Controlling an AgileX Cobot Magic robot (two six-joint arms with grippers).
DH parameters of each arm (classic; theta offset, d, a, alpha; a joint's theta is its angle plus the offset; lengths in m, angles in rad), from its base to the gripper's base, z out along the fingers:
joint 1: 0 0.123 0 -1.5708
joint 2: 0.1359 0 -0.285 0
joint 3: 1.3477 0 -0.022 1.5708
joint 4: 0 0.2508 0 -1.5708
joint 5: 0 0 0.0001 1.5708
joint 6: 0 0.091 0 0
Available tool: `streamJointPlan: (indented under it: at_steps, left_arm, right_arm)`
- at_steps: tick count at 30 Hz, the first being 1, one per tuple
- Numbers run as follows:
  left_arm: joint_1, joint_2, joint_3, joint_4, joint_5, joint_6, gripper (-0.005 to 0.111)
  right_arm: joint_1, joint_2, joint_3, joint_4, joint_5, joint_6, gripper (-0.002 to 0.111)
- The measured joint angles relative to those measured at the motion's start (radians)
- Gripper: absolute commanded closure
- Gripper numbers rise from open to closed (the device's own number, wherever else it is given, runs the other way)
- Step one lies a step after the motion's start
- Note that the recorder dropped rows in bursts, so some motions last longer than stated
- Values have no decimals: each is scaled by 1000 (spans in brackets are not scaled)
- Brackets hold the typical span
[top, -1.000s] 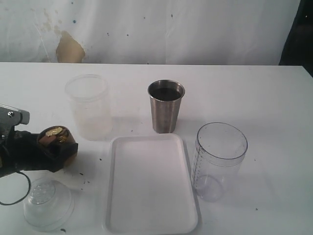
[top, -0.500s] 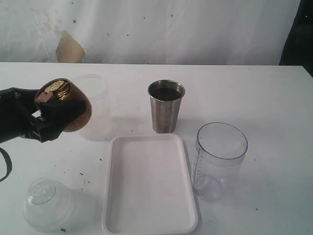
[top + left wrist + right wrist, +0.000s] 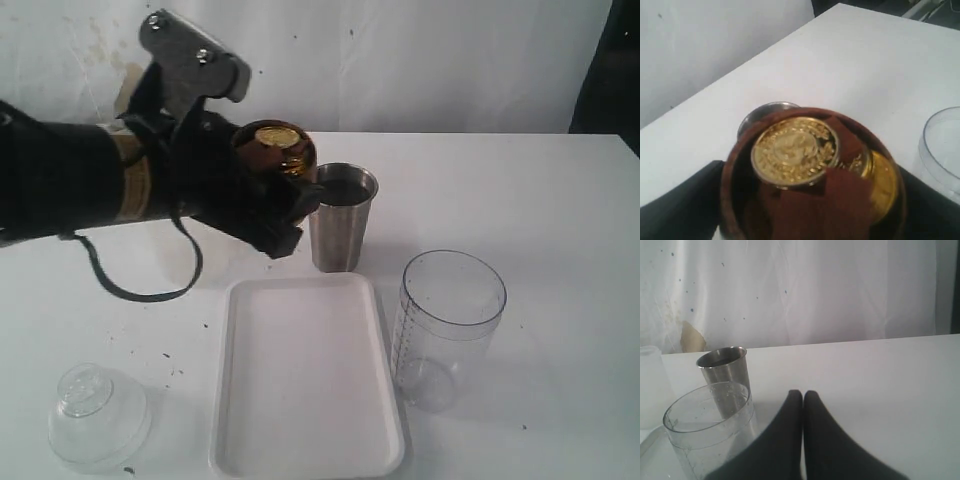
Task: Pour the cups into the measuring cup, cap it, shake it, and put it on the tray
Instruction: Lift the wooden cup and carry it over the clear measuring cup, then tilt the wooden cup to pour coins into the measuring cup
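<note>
Currently left gripper (image 3: 272,200) is raised off the white table (image 3: 560,200), fingers spread wide and clamped on the belly of the wooden cup (image 3: 281,150). The cup sits between the two black fingers (image 3: 675,210), tilted, with its mouth facing the wrist camera.

- Cup contents: gold embossed coins (image 3: 792,150) and flat brown pieces (image 3: 840,200); everything is inside the cup.
- Steel tumbler (image 3: 340,215): upright on the table, just beyond the left fingertips. The wooden cup overlaps its rim in the exterior view; contact cannot be told. Its inside looks dark.
- Measuring cup (image 3: 450,330): upright, uncapped, well apart from the left fingers. It looks empty.
- Tray (image 3: 310,380): flat on the table, lower than the left fingers, between them and the measuring cup. Nothing lies on it.
- Clear domed lid (image 3: 98,415): on the table, well apart from both grippers.

Right gripper (image 3: 803,399): fingers pressed together, tips touching, nothing between them. The measuring cup stands just beside these fingers, the steel tumbler right behind it. A frosted tub (image 3: 650,385) shows farther off at the frame edge
</note>
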Motion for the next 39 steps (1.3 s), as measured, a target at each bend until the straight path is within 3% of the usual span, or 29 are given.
streamJointPlan:
  at_steps: [6, 13, 27, 39]
  left_arm:
    - [-175, 183, -211, 4, 294, 160, 107]
    - [-300, 296, -346, 59, 481, 266, 107]
    - [-417, 393, -394, 207, 652, 387, 107]
    - [-464, 398, -401, 362, 733, 413, 107]
  right_arm:
    - [0, 0, 0, 0, 0, 0, 108]
    - [0, 0, 0, 0, 0, 0, 108]
    - [0, 0, 0, 0, 0, 0, 108]
    - [0, 0, 0, 0, 0, 0, 108]
